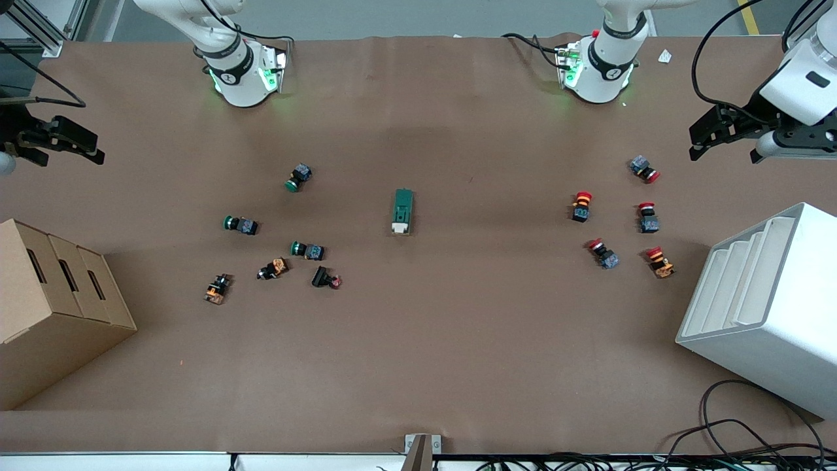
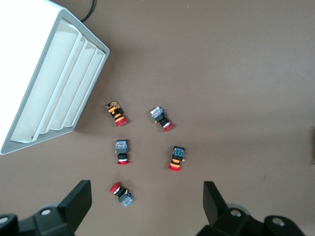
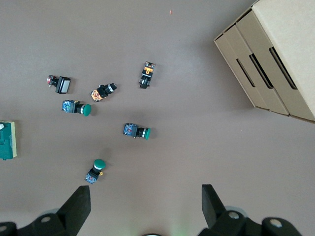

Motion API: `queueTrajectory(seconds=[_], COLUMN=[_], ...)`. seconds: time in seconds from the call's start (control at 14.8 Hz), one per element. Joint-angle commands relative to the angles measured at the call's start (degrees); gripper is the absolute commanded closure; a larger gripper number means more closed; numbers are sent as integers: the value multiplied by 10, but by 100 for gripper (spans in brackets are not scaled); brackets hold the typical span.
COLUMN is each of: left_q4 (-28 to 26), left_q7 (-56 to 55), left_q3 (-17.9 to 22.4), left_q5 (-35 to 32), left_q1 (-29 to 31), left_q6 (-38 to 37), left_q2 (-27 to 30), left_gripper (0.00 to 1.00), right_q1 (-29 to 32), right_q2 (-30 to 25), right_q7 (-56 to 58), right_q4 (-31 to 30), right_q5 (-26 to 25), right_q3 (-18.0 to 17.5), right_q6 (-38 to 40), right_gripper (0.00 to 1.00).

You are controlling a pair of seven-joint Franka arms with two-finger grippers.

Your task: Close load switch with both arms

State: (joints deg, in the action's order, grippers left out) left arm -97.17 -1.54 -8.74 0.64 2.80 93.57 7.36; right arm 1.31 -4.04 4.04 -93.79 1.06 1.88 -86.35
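The load switch (image 1: 403, 210), a dark-green oblong block with a white lever piece at its end nearer the front camera, lies at the middle of the brown table. Its edge also shows in the right wrist view (image 3: 7, 140). My left gripper (image 1: 722, 149) hangs open and empty over the left arm's end of the table, above several red push-buttons (image 2: 121, 193); it shows open in the left wrist view (image 2: 146, 204). My right gripper (image 1: 65, 152) hangs open and empty over the right arm's end; it shows open in the right wrist view (image 3: 145, 206). Both are well apart from the switch.
Green and black push-buttons (image 1: 299, 176) lie scattered between the switch and the right arm's end, red ones (image 1: 582, 206) toward the left arm's end. A cardboard box (image 1: 46, 307) stands at the right arm's end, a white slotted rack (image 1: 765, 307) at the left arm's.
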Motion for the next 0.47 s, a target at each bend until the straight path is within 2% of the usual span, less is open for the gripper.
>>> queueTrajectory(seconds=[0.0, 0.41], left_q4=[15, 15], left_q7=[8, 8], left_q3=[-1, -1], left_q5=[8, 9], left_q1=[3, 2], left_q6=[-11, -19], left_q2=[1, 0], left_gripper=[0, 0], right_q1=[5, 7], right_q2=[-27, -40], right_q7=[4, 4], right_q4=[-24, -24], right_q5=[5, 5], right_q3=[-5, -2], right_q6=[-4, -2], right_gripper=[0, 0])
